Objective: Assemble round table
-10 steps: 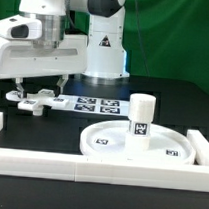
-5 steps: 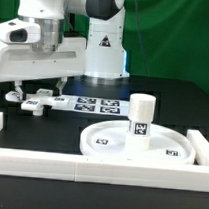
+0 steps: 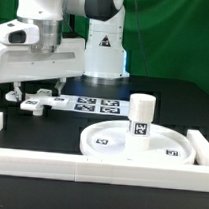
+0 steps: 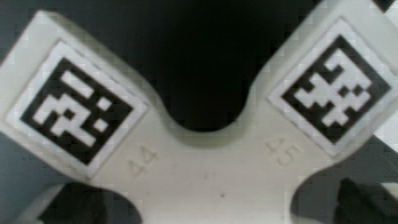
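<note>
The big round disc (image 3: 90, 148) lies well apart from the pincer (image 3: 35, 91), off toward the exterior view's right and nearer that camera; the short leg (image 3: 142, 115) stands upright on the disc, equally far from the pincer; neither matters for the coming move. What matters is the cross-shaped piece (image 3: 32, 104): it stands on a short stub on the table straight below the pincer, close under the fingertips; in the wrist view it fills the picture (image 4: 199, 160), two tagged arms spreading away in a V and its narrow waist centred. The pincer is open; its dark fingertips (image 4: 50, 203) show on either side of that waist, apparently clear of the plastic. Judged from this, the line between the fingers crosses the waist, so a straight drop and a squeeze should catch it; little sideways correction seems needed.
</note>
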Available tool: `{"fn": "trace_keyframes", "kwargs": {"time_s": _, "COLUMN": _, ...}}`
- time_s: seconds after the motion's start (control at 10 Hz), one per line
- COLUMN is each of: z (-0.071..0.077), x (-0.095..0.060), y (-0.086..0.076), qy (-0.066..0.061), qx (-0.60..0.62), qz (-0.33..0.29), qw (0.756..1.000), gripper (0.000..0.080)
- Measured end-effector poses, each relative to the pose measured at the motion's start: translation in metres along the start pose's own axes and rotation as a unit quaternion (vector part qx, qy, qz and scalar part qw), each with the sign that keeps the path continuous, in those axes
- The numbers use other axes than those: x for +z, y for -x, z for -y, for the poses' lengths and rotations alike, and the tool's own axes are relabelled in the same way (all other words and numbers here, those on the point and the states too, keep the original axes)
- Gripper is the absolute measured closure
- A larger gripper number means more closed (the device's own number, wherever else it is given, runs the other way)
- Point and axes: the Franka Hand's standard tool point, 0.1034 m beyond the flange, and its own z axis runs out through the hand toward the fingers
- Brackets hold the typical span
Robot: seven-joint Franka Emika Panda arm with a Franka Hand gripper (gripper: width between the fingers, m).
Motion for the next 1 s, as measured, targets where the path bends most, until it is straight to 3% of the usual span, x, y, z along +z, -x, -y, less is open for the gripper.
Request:
{"fn": "trace_keyframes", "kwargs": {"time_s": 0.5, "z": 0.0018, "x": 0.0056, "y": 0.0028, "qy": -0.004, "qx": 0.000, "qz": 0.005, "qw": 1.000, "gripper": 0.0150}}
{"fn": "trace_keyframes", "kwargs": {"time_s": 0.6, "z": 0.0026, "x": 0.0073, "y": 0.0036, "qy": -0.005, "qx": 0.000, "qz": 0.006, "qw": 1.000, "gripper": 0.0246}}
{"fn": "trace_keyframes", "kwargs": {"time_s": 0.7, "z": 0.0028, "x": 0.0076, "y": 0.0034, "qy": -0.005, "qx": 0.000, "qz": 0.006, "qw": 1.000, "gripper": 0.0246}}
{"fn": "trace_keyframes", "kwargs": {"time_s": 0.8, "z": 0.0031, "x": 0.0075, "y": 0.0029, "qy": -0.005, "qx": -0.001, "qz": 0.006, "qw": 1.000, "gripper": 0.0353}}
{"fn": "trace_keyframes", "kwargs": {"time_s": 1.0, "z": 0.0057, "x": 0.0066, "y": -0.0001, "qy": -0.007, "qx": -0.002, "qz": 0.007, "qw": 1.000, "gripper": 0.0353}}
